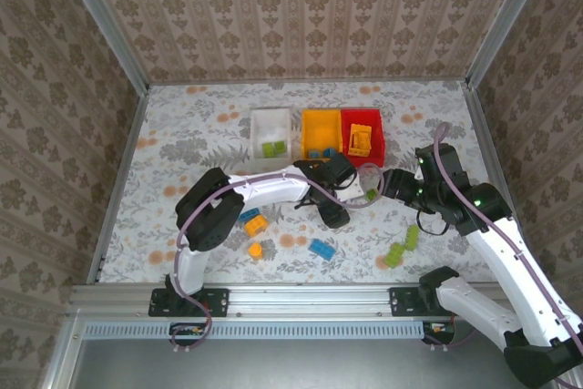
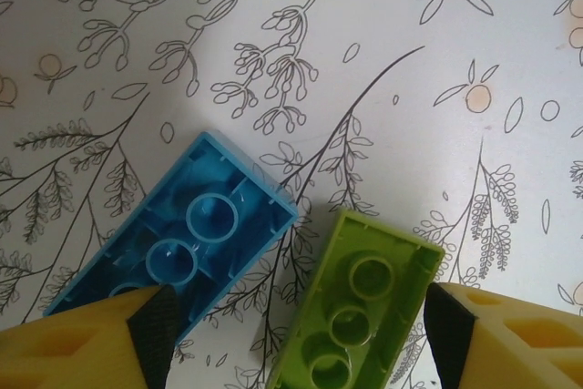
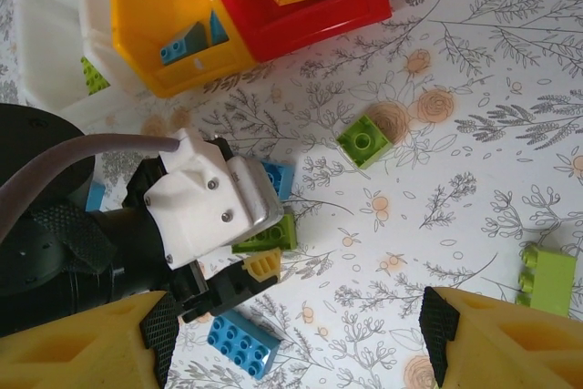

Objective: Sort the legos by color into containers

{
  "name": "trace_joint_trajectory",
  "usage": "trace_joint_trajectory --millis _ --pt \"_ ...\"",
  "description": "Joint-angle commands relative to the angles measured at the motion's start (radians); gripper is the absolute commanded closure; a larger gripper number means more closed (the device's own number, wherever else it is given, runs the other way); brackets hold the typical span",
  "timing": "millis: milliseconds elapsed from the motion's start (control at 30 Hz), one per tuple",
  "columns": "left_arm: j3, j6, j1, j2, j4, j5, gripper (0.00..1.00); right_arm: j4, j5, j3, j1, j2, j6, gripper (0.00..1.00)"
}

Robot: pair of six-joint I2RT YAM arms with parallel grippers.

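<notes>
The table is white, printed with grey branches and leaves and small orange blossoms. There is a white bin, a yellow-orange bin and a red bin. One brick is lime green, another brick blue, a third brick orange. The walls carry beige damask stripes.

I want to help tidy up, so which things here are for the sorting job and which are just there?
For the job: green bricks, blue bricks, orange bricks, white bin, yellow bin, red bin.
Just there: flowery table cover, patterned walls, metal rail.
</notes>
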Motion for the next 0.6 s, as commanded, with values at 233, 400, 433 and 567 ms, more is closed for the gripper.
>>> trace_joint_trajectory --millis 233,400,433,567 --pt "0.016 -0.006 -0.021 0.088 -0.03 -0.044 0.31 -0.007 -0.025 0.003 -0.009 -0.001 0.019 0.26" --pt "0.006 -0.014 -0.03 0.087 -0.031 -0.045 0.39 -0.008 -0.025 -0.006 -0.011 -0.002 0.021 0.27" --pt "-0.002 -0.015 -0.033 0.078 -0.026 -0.048 0.39 -0.008 -0.026 -0.007 -0.012 -0.004 0.02 0.26" --pt "-0.046 -0.037 -0.051 0.02 -0.003 -0.081 0.34 -0.008 -0.027 -0.01 -0.013 -0.003 0.021 0.26"
